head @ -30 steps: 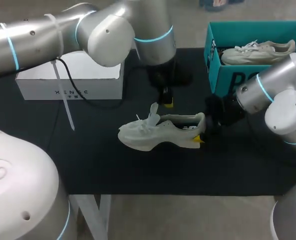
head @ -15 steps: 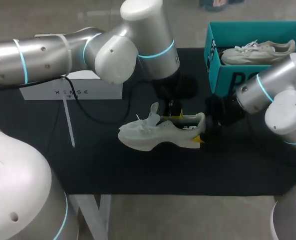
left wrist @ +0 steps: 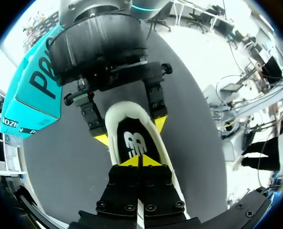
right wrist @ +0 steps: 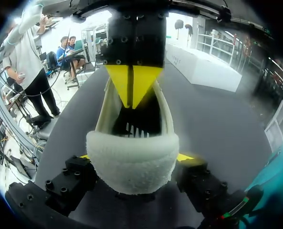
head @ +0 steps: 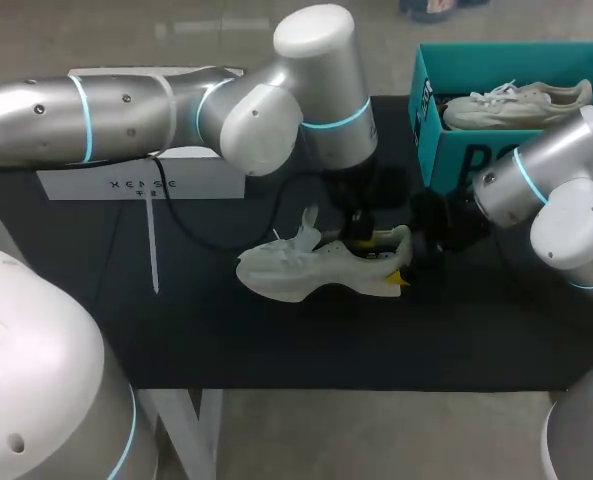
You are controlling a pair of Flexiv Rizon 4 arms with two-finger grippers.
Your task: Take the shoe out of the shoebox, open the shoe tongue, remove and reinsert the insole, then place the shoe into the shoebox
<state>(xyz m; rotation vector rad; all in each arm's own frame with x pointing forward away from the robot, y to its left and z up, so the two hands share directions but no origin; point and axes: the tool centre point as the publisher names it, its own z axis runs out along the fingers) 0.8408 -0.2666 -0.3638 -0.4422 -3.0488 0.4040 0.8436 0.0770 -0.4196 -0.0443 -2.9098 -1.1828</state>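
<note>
So, the cream-white knit sneaker (head: 306, 268) is found in the middle of the black table mat (head: 276, 340), apparently upright on its sole, with the toe toward 9 o'clock and the heel toward 3 o'clock. The teal cardboard shoebox (head: 456, 160) is parked at about 1 o'clock from it with a second pale sneaker (head: 516, 102) inside, and a white rectangular box (head: 141, 180) is off at 10 o'clock. The heel is clamped from two sides by the right gripper (head: 404, 268), one yellow fingertip (left wrist: 101, 140) pressed to each flank of the padded collar, so the shoe is pinned. The left gripper (head: 362, 234) is pointed down into the shoe's mouth, its tips together with nothing seen between them, right over the black insole (left wrist: 134, 143). Whether the insole is actually touched can't be told. Handling-wise, something light is expected. The knit upper looks soft and will probably give under pressure, while the foam sole should be stiffer, so the heel seems the right place for it to be held. The insole is likely thin, floppy and a bit grippy against the footbed. It's probably best pinched at its heel edge and peeled up rather than yanked, otherwise the whole sneaker could get dragged along or the insole creased.
</note>
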